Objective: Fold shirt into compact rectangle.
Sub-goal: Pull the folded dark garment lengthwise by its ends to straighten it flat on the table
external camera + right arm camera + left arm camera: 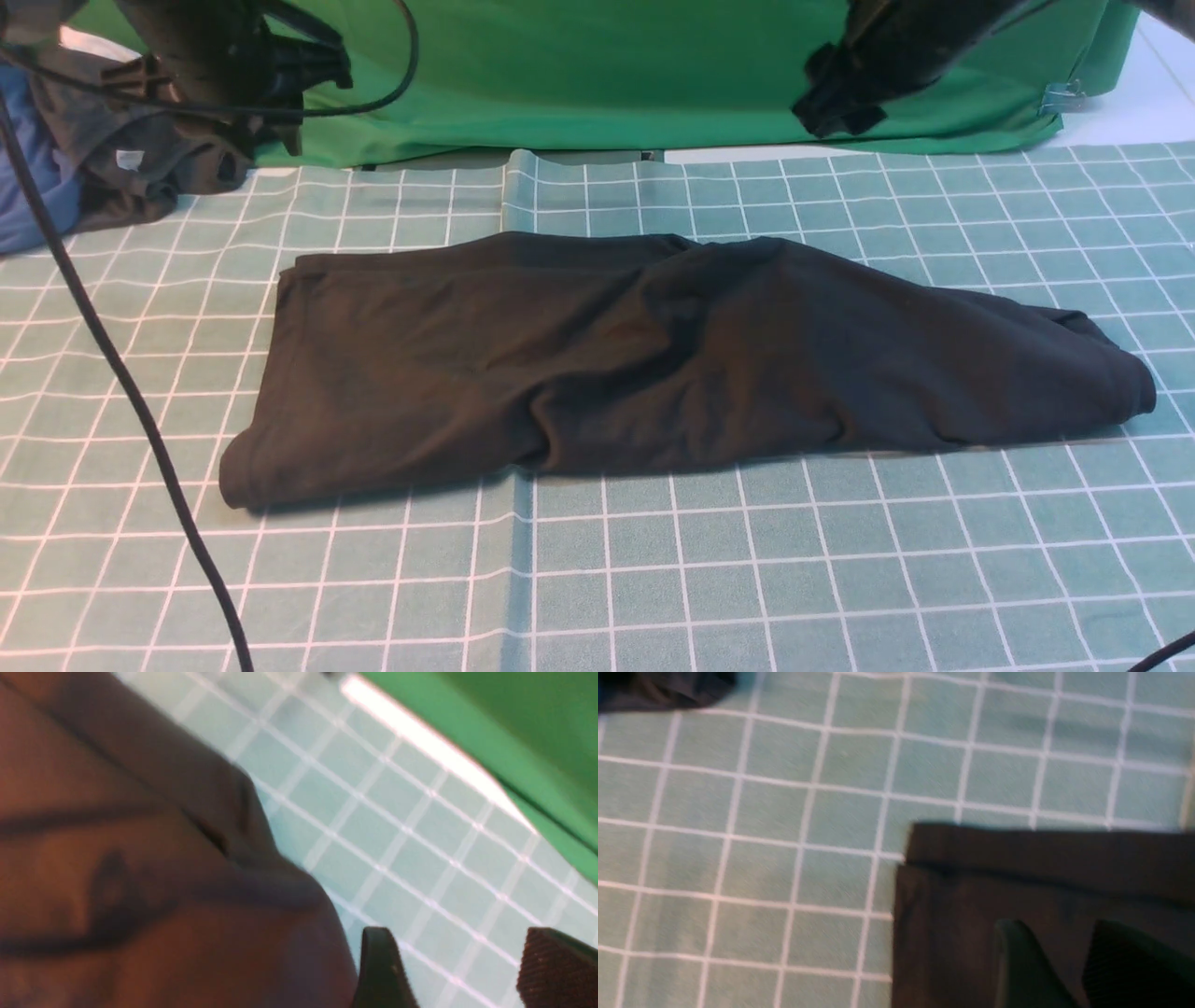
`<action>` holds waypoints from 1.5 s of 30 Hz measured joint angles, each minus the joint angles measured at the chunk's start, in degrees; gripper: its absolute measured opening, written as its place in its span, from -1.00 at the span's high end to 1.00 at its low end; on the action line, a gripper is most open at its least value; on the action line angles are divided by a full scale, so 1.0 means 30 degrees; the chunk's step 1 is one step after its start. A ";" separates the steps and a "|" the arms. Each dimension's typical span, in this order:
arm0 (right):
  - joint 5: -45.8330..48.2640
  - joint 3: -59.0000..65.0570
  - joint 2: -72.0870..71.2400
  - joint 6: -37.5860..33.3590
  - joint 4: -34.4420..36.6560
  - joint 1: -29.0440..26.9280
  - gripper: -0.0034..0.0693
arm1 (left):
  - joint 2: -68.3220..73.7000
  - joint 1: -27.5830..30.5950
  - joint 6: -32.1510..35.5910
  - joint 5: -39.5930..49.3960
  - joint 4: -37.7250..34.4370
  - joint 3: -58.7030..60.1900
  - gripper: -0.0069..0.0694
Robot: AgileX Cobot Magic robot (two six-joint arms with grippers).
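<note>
The black shirt (pixel 653 364) lies folded into a long, rumpled band across the checked mat (pixel 653 569); its right end tapers and bunches. Both arms are raised at the back, the left arm (pixel 233 56) at the upper left and the right arm (pixel 868 65) at the upper right. In the left wrist view my left gripper (pixel 1057 933) hangs open above a layered corner of the shirt (pixel 1017 868), nothing between its fingers. My right gripper (pixel 455 952) is open over bare mat, just beside the shirt's rounded edge (pixel 187 858).
A dark grey-brown garment (pixel 140 159) with a pale tag is heaped at the back left, next to blue fabric (pixel 28 196). A big green cloth (pixel 653 75) hangs along the back edge. A black cable (pixel 121 373) runs down across the mat's left side.
</note>
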 joint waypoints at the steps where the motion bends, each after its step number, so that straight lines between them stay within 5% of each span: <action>1: 0.0142 0.0000 0.0000 0.0098 -0.0154 0.0011 -0.11 | -0.0019 -0.0111 0.0200 0.0175 -0.0062 0.0000 0.42; 4: 0.2765 0.0000 -0.0022 0.1105 -0.1330 -0.1023 0.32 | -0.0442 -0.1635 0.1375 0.0888 -0.0509 0.0523 0.74; 6: 0.3778 0.0076 -0.0092 0.1255 -0.1076 -0.2246 0.63 | -0.0769 -0.2472 0.1596 0.0862 -0.0640 0.1100 0.79; 9: 0.4121 0.0688 -0.0156 0.1122 0.0705 -0.4401 0.81 | -0.1342 -0.4047 0.1690 0.0290 -0.0831 0.2778 0.81; 14: 0.4157 0.2533 -0.0171 -0.0113 0.4687 -0.7029 0.78 | -0.1647 -0.5719 0.1726 -0.1095 -0.0899 0.5663 0.81; 21: 0.2013 0.4496 0.0163 -0.2374 0.5732 -0.7123 0.01 | -0.1602 -0.5765 0.1726 -0.3682 -0.1258 0.9075 0.81; 26: 0.1320 0.4586 0.1129 -0.2844 0.5772 -0.6925 -0.13 | -0.1602 -0.5517 0.1726 -0.4034 -0.1142 0.9620 0.80; 34: 0.0190 0.4622 0.2815 -0.2863 0.5791 -0.6817 0.04 | -0.1602 -0.5377 0.1726 -0.4292 -0.1055 0.9633 0.80; 41: 0.0038 0.4622 0.2903 -0.2863 0.5791 -0.6817 0.76 | -0.1602 -0.5377 0.1726 -0.4779 -0.1055 0.9633 0.80; 45: -0.0072 0.4622 0.2405 -0.2846 0.5060 -0.6817 0.83 | -0.1602 -0.5377 0.1726 -0.4780 -0.1074 0.9633 0.80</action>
